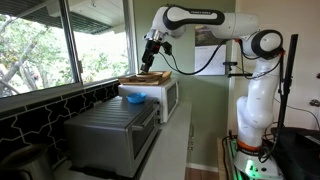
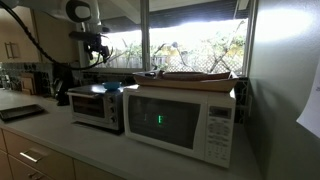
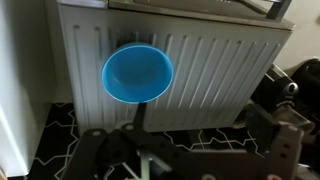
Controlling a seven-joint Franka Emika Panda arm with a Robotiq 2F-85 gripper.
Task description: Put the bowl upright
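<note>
The small bright blue bowl (image 3: 137, 73) rests on the ribbed grey metal top of the toaster oven (image 3: 215, 75). In the wrist view its round rim and smooth inside face the camera. It also shows in both exterior views (image 1: 135, 98) (image 2: 112, 88), near the oven's edge beside the white microwave. My gripper (image 1: 152, 46) hangs well above the bowl, apart from it, and shows by the window (image 2: 95, 46). In the wrist view the gripper (image 3: 180, 128) has its dark fingers spread wide with nothing between them.
The white microwave (image 1: 165, 97) (image 2: 180, 118) stands right beside the toaster oven (image 1: 110, 130) (image 2: 97, 106), with a flat wooden tray (image 1: 146, 77) on top. A window lies behind. Black hexagon-tiled wall (image 3: 60, 125) lies behind the oven. The counter front (image 2: 40, 130) runs below.
</note>
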